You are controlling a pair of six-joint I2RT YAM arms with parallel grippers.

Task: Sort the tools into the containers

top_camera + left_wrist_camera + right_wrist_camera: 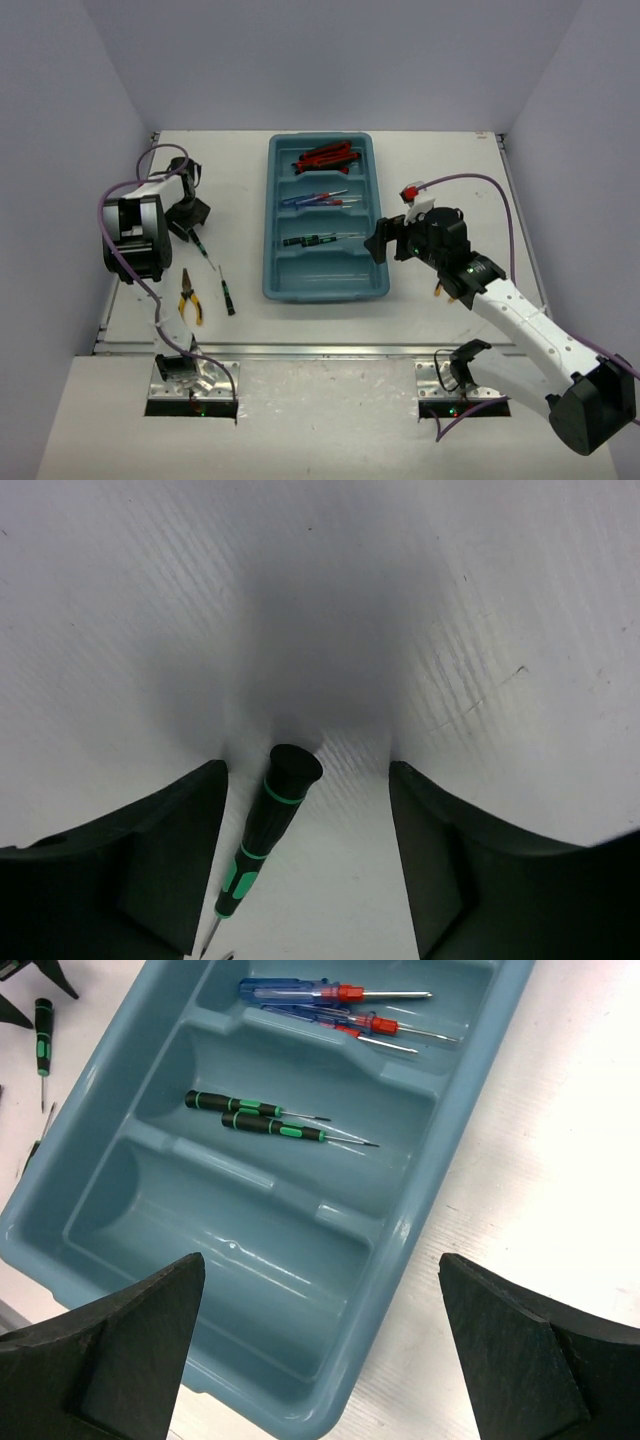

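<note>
Teal-blue plastic tray (272,220) with four long compartments sits mid white table (450,180). Farthest compartment from the arm bases: red-black utility knives (327,157), piled. Next one in: blue and red-handled screwdrivers (318,198), lying roughly along the compartment. Third: two thin black-green screwdrivers (315,240), side by side.

In the right wrist view the same tray (432,1190) runs diagonally; the blue and red-handled screwdrivers (330,1000) and the two thin black-green screwdrivers (260,1115) are in adjacent compartments, tips pointing to that view's right.

Loose on the table, left of the tray:
- yellow-handled pliers (189,297), near the front edge
- a black-green screwdriver (227,293) just right of the pliers, not touching them
- another black-green screwdriver (203,248) under the left gripper

Left gripper (190,215) is down near the table, well left of the tray. In the left wrist view its jaws are spread apart (306,780) either side of that screwdriver (270,820), which lies flat, nearer the finger on that view's left. Contact cannot be told. Nothing gripped.

Right gripper (385,240) hangs over the tray's right rim. Jaws wide apart (322,1260), holding nothing.
</note>
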